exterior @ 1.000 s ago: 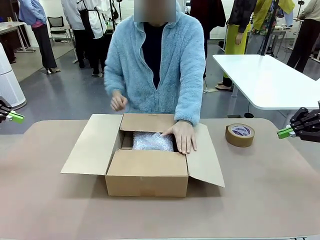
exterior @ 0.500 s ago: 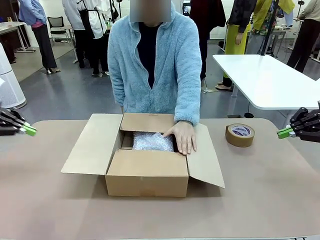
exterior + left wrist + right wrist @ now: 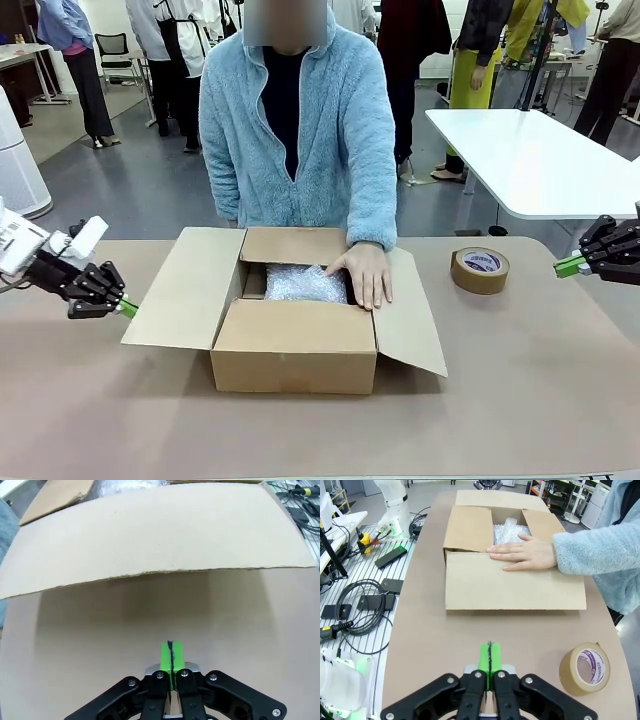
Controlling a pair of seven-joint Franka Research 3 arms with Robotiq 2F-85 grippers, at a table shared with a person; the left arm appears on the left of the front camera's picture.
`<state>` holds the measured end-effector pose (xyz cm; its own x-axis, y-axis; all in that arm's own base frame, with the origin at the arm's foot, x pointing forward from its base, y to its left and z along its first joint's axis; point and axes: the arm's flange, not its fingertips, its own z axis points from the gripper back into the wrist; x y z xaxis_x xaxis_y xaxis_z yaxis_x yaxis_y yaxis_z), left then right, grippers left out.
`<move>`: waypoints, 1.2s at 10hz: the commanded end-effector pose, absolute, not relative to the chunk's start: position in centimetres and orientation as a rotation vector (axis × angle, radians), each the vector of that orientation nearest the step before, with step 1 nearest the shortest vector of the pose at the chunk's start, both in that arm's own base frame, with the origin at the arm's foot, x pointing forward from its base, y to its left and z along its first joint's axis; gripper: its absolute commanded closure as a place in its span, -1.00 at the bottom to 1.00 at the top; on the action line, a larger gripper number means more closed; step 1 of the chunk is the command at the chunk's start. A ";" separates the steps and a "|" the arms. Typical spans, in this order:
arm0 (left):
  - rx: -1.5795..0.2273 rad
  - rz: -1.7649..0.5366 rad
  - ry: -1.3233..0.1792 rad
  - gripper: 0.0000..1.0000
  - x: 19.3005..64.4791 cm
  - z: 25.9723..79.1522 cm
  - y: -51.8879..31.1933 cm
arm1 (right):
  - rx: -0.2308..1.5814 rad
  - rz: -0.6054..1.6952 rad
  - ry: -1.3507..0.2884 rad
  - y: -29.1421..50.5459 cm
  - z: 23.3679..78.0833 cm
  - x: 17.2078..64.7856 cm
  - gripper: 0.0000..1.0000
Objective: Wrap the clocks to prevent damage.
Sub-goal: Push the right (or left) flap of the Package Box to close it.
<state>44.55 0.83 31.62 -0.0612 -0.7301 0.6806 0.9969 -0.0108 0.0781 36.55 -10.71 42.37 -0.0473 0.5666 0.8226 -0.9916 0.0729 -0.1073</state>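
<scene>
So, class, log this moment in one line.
left gripper shut, by box flap | right gripper shut, right of tape | hand on box edge | bundle inside

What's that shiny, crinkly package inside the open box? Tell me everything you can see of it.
It is a whitish, translucent bubble-wrap bundle, pillow-like and roughly rectangular, with a crinkled surface that glints in the light. It lies down inside the open brown cardboard box and is much smaller than the box, whose front flap hides its near part. What it wraps cannot be made out. The person's hand rests on the box's edge right beside it; whether the fingers touch the wrap I cannot tell.
</scene>
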 end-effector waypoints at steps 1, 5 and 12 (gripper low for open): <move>-0.555 -1.539 -0.744 0.98 44.8 30.9 -0.6 | 0.657 1.415 -0.866 -10.7 42.2 36.5 0.98; -0.676 -1.528 -0.799 0.98 44.5 29.2 -2.7 | 0.657 1.415 -0.866 -10.7 42.2 36.5 0.98; -0.876 -1.378 -0.942 0.98 44.8 27.7 -2.6 | 0.657 1.415 -0.866 -10.7 42.2 36.5 0.98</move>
<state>44.40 -2.98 28.45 0.0006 -0.4468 0.8946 0.9991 -0.0370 -0.0191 36.54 -10.72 42.37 -0.0471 0.5667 0.8226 -0.9915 0.0732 -0.1073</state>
